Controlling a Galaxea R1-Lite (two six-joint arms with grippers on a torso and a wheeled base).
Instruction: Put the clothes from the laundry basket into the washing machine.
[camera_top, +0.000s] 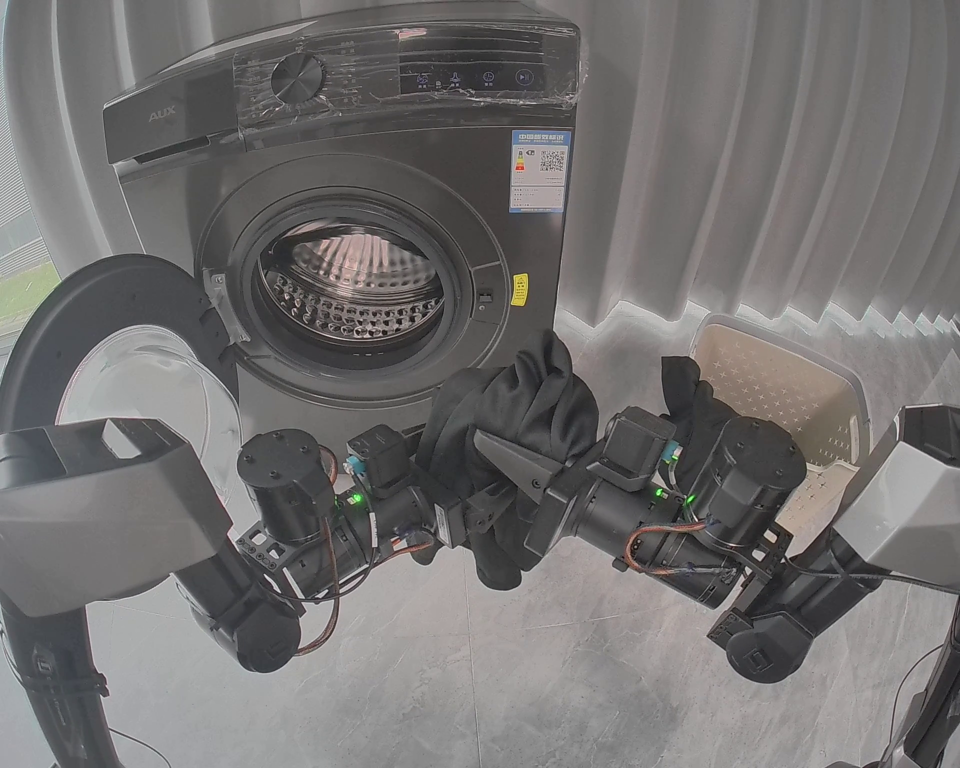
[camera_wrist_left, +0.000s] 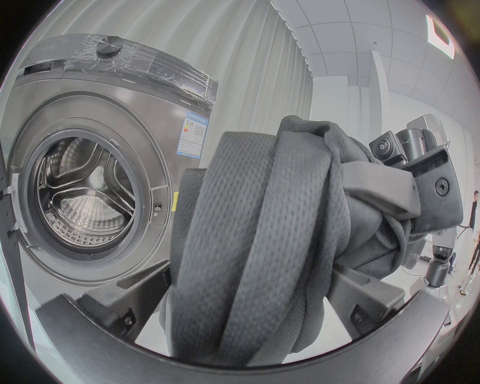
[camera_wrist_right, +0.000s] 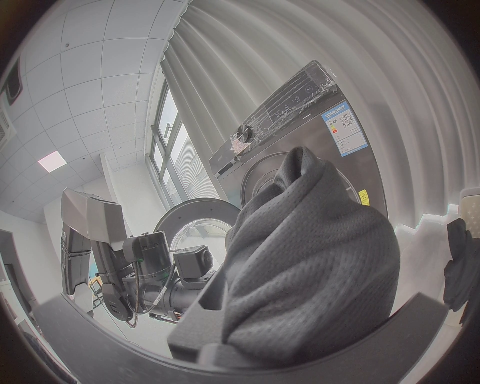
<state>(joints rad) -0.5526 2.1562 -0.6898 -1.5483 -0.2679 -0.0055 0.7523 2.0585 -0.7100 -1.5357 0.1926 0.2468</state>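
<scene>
Dark garment (camera_top: 530, 410) hangs between open door (camera_top: 100, 290) and laundry basket (camera_top: 780, 390)

Black mesh-knit garment (camera_top: 530, 410), grey washing machine (camera_top: 400, 170), cream cross-patterned basket (camera_top: 790, 385).

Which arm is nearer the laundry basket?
Right. The right arm sits just beside the basket; the left arm is farther off, past the garment, near the open door.

Washing machine (camera_top: 340, 330): blue-white energy label (camera_top: 540, 170) w/ QR code, front upper right; small yellow sticker (camera_top: 519, 289) right of door opening; lit icons on control panel (camera_top: 470, 78); brand mark on drawer front (camera_top: 162, 115), top left. Fine print unreadable.
</scene>
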